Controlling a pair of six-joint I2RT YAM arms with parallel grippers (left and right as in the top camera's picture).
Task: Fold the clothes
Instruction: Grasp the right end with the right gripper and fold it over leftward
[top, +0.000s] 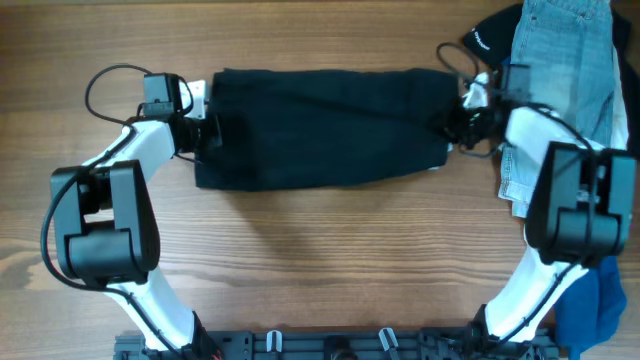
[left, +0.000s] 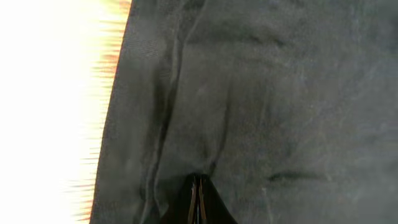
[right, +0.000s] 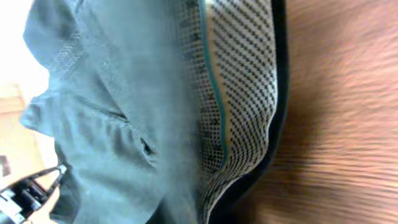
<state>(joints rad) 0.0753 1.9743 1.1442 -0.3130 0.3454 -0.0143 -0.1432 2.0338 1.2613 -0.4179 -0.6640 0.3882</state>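
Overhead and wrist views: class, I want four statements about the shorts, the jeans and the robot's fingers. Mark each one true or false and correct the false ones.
1. The shorts lie on the wooden table, between the two arms. True.
2. The left fingers hang open above the shorts. False: they are shut on the black fabric.
3. The jeans lie beside the left arm. False: they lie on the right side, behind the right arm.
4. The right wrist view shows a pale dotted waistband lining inside the shorts. True.
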